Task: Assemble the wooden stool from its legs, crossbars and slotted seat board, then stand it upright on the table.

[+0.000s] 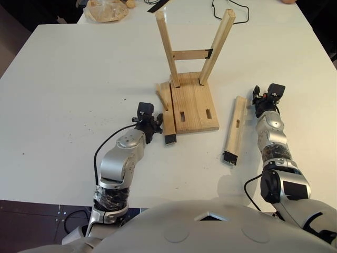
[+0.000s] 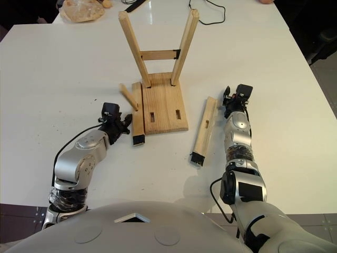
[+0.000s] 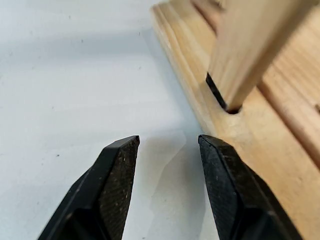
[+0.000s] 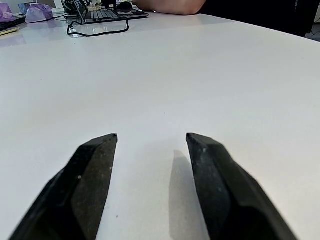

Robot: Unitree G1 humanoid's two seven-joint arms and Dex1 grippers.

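Note:
The slotted seat board [image 1: 194,105] lies flat mid-table. Two legs [image 1: 167,45] stand in its far slots, joined by a crossbar [image 1: 189,54]. A third leg [image 1: 168,120] lies along the board's left edge, with a short crossbar [image 1: 161,97] stuck tilted into its slot; in the left wrist view this crossbar [image 3: 250,45] rises from that leg [image 3: 240,135]. A fourth leg [image 1: 234,129] lies loose right of the board. My left gripper [image 1: 156,126] [image 3: 167,145] is open just left of the third leg. My right gripper [image 1: 257,95] [image 4: 152,142] is open over bare table, right of the fourth leg.
A crumpled bag [image 1: 107,9] sits at the table's [image 1: 79,79] far left, and a black cable [image 1: 231,11] runs behind the stool. A laptop [image 4: 107,12] and a person's arm [image 4: 170,5] are at the far edge.

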